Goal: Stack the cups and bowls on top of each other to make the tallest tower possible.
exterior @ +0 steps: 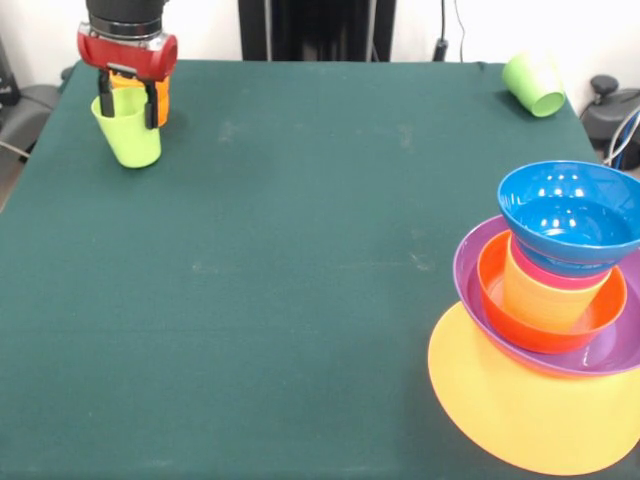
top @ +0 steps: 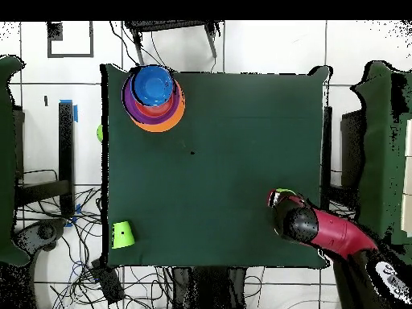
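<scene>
My gripper hangs low at the table's far left corner in the front view, right over a lime green cup standing on the cloth. An orange cup stands close behind it. The overhead view shows the gripper and the lime cup's rim near the table's right edge. The tower stands at the right edge: an orange-yellow plate lowest, then a purple bowl, a red-orange bowl, nested cups and a blue bowl on top. A green cup lies on its side at the far right corner.
The dark green cloth covers the whole table. In the overhead view the tower is at the upper left and the fallen green cup at the lower left edge. Cables lie on the floor around the table.
</scene>
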